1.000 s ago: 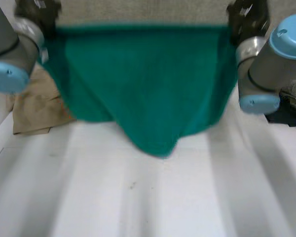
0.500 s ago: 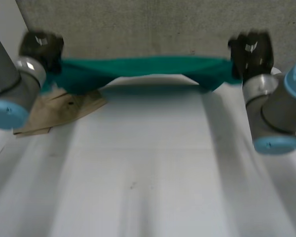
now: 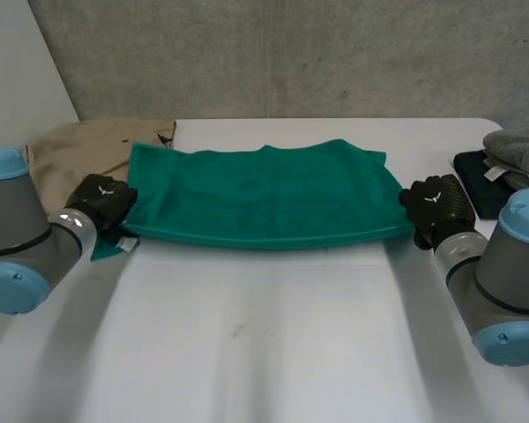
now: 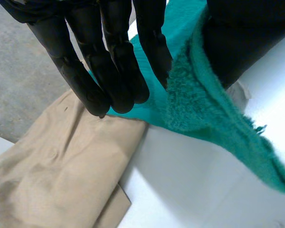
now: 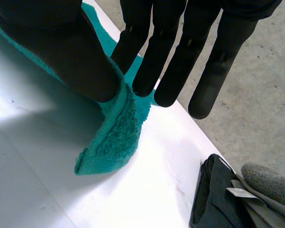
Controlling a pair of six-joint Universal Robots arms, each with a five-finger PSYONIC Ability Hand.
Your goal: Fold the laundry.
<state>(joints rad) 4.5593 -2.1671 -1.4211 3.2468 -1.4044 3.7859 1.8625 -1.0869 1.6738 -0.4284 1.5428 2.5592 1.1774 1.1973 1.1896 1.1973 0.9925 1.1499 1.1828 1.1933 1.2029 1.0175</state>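
Note:
A green towel [image 3: 264, 198] is held stretched over the far middle of the white table [image 3: 264, 352]. My left hand [image 3: 103, 203] is at its near left corner. In the left wrist view the towel's edge [image 4: 199, 114] is pinched between the thumb and the straight fingers [image 4: 109, 71]. My right hand [image 3: 436, 208] is at the near right corner. There the towel's corner [image 5: 116, 137] is clamped between the thumb [image 5: 71, 52] and the fingers, and its tip hangs down to the table.
A tan garment [image 3: 70, 154] lies at the far left, partly under the towel's left edge, below my left hand's fingertips [image 4: 61, 166]. A dark folded piece [image 3: 480, 185] with a grey one [image 3: 520, 148] on it sits at the right edge [image 5: 218, 199]. A grey wall stands behind the table.
Both hands came down from high in front of the camera to the table. The towel, which hung between them, swung away and is now being laid down.

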